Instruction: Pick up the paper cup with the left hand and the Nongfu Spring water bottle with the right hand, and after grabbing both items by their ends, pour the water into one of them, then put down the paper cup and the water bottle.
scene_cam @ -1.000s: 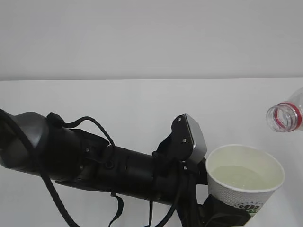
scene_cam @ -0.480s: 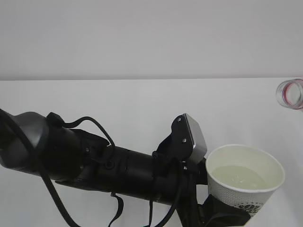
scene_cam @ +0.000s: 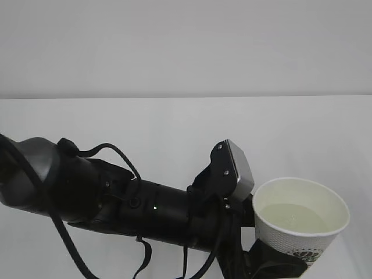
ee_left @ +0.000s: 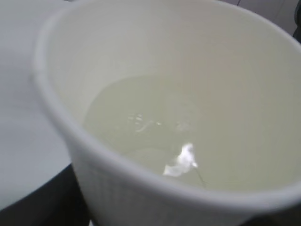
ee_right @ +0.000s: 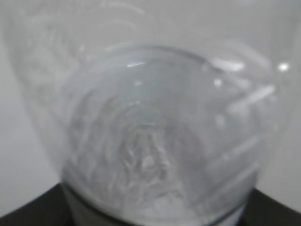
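White paper cup (scene_cam: 301,224) upright at lower right in the exterior view, clamped low between jaws of the left hand (scene_cam: 268,263), pale water (scene_cam: 295,217) pooled inside. Left wrist view: cup (ee_left: 117,188) just ahead of the jaws. Right wrist view: clear Nongfu Spring water bottle (ee_right: 155,127) against the jaws, apparently gripped.

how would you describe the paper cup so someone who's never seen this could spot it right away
Start from the bulky black left arm with cables that stretches across the white table. At its right end, just past the grey square plate, the paper cup sits upright at the gripper. It is the only white tapered thing there, cream inside, with a pale pool of water and a dark green logo low on its side.
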`<control>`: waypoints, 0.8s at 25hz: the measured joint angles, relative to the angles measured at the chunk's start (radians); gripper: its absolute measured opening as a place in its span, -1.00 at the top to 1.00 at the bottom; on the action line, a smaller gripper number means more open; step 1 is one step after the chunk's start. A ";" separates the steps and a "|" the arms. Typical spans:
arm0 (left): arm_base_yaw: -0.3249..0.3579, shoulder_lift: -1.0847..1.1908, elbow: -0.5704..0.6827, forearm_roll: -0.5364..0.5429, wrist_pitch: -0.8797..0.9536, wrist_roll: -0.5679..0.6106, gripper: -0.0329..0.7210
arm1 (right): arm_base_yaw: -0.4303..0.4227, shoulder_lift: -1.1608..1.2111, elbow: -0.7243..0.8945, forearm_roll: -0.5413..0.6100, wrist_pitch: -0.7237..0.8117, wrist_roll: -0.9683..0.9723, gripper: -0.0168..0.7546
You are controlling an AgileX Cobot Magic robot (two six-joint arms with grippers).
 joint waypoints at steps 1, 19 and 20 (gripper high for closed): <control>0.000 0.000 0.000 0.000 0.000 0.000 -0.48 | 0.000 0.000 0.000 0.027 0.000 0.022 -0.09; 0.000 0.000 0.000 -0.023 0.000 0.000 -0.48 | 0.000 0.000 0.000 0.365 -0.012 0.309 -0.09; 0.000 0.000 0.000 -0.025 0.000 0.000 -0.48 | 0.000 0.000 0.000 0.382 -0.015 0.326 -0.09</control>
